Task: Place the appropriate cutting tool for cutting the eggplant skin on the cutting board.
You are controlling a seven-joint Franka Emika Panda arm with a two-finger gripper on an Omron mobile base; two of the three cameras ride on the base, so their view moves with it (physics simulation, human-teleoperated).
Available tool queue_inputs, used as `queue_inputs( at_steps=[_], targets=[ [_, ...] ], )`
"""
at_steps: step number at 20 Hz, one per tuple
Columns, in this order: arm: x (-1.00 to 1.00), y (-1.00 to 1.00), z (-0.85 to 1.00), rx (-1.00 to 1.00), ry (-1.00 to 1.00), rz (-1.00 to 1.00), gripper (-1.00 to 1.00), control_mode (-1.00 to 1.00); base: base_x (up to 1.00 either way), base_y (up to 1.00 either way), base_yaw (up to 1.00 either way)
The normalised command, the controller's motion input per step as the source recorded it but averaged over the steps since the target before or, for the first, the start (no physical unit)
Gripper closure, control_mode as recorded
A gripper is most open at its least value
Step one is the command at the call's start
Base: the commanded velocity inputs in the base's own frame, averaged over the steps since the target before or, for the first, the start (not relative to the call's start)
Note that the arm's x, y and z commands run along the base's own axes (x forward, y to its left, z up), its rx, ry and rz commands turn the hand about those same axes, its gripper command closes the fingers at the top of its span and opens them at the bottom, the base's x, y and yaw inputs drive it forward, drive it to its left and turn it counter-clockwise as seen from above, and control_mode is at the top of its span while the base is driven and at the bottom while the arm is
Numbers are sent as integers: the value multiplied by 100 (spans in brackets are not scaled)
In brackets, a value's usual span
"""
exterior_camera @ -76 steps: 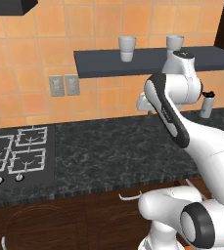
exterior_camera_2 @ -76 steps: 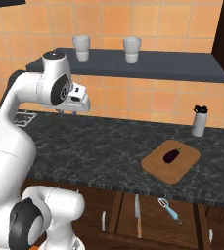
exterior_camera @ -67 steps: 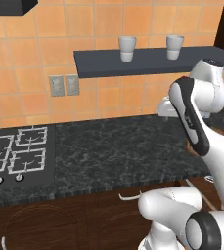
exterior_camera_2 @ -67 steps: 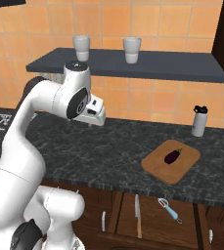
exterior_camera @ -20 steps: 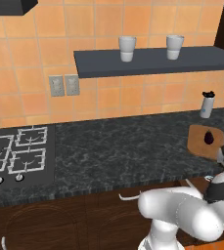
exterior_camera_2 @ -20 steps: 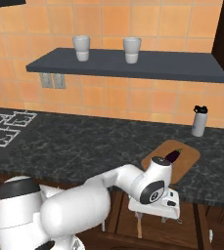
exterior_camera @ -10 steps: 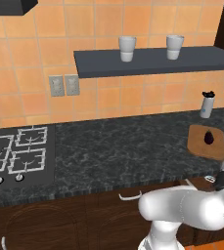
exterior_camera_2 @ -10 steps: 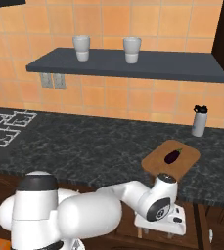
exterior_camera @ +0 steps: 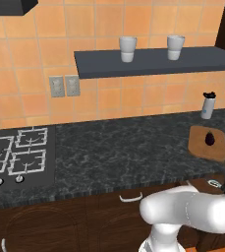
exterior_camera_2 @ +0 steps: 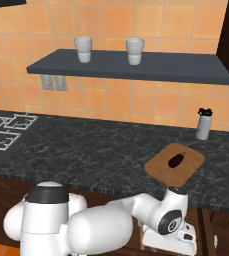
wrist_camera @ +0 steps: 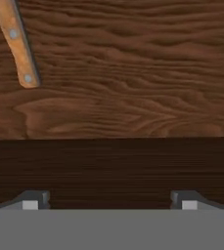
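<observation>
Two cups point(exterior_camera: 127, 48) sit on the dark wall shelf point(exterior_camera_2: 136, 66), a white bottle point(exterior_camera_2: 203, 124) stands on the speckled bench point(exterior_camera: 128, 147), stove burners point(exterior_camera: 15, 157) at the left.

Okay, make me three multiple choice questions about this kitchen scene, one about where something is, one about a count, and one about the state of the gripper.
1. Where does the eggplant lie?
A. on the cutting board
B. on the stove
C. on the shelf

2. How many cups stand on the shelf?
A. one
B. two
C. four

3. How do the gripper fingers stand in the hand view?
A. shut on the knife handle
B. shut on nothing
C. apart, holding nothing

Answers: 1 A, the dark vegetable rests on the wooden board; 2 B, two pale cups stand on it; 3 C, the tips are wide apart, and the wooden handle lies well away.
</observation>
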Motion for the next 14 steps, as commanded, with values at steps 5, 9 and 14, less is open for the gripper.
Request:
queue_inputs(
  at_steps=[5, 9, 14],
  targets=[
    [-75, -14, -4, 0, 11, 0, -100, -100, 0, 0, 0],
    [-80, -9, -11, 0, 2, 0, -100, -100, 0, 0, 0],
    [1, 0, 32, 1, -8, 9, -100, -100, 0, 0, 0]
  ],
)
